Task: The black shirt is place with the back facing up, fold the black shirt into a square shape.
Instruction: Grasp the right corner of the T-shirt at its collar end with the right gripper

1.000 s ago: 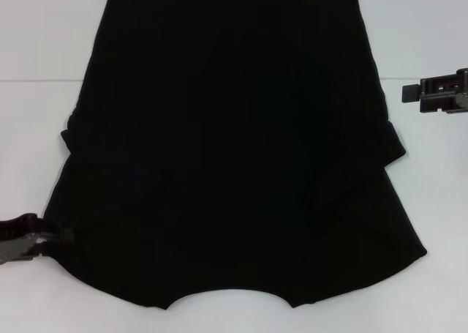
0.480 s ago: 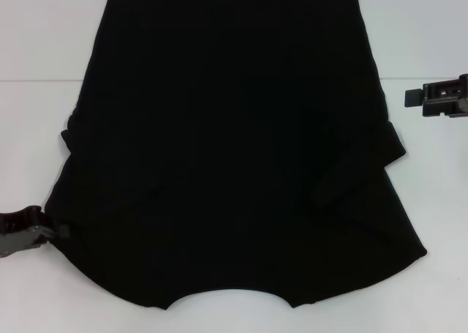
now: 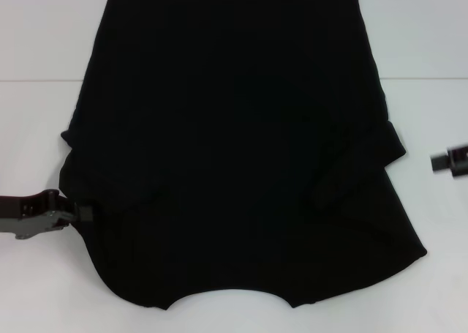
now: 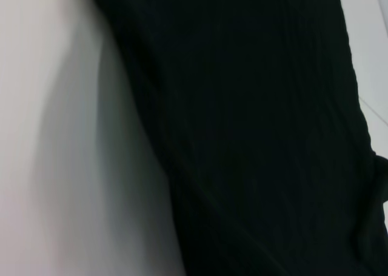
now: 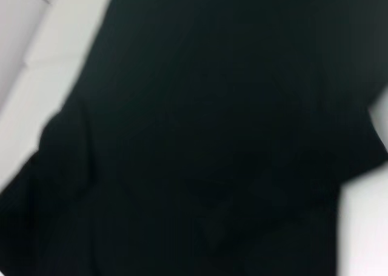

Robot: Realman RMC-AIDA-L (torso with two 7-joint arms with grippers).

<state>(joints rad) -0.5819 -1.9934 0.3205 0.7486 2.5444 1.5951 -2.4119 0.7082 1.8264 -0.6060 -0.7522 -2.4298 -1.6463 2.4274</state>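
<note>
- White table (image 3: 44, 47) fills the head view, a thin seam line crossing it behind the cloth; nothing else lies on it.
- At about 8 o'clock, the left gripper (image 3: 82, 213) reaches in from the table edge, its tip touching the left side edge of the shirt, where the cloth looks pulled inward. Its fingers are clamped on that edge, not merely against it.
- Out from that tip spreads the black shirt (image 3: 234, 150): flat across the middle of the table, hem at 12 o'clock, neck notch at 6 o'clock, both sleeves turned in over the body. No lettering shows.
- At 3 o'clock, apart from the shirt's right edge, only the blurred tip of the right gripper (image 3: 444, 162) is in the head view; whether it is released or clenched I cannot tell.
- Handling, as I judge it: the shirt is light, limp and thin, so it should drape and sag from any pinch and slide easily on the smooth table.
- Best holds look like the side edges and corners, pinched through the folded layers, both sides lifted evenly so no layer slips or wrinkles.
</note>
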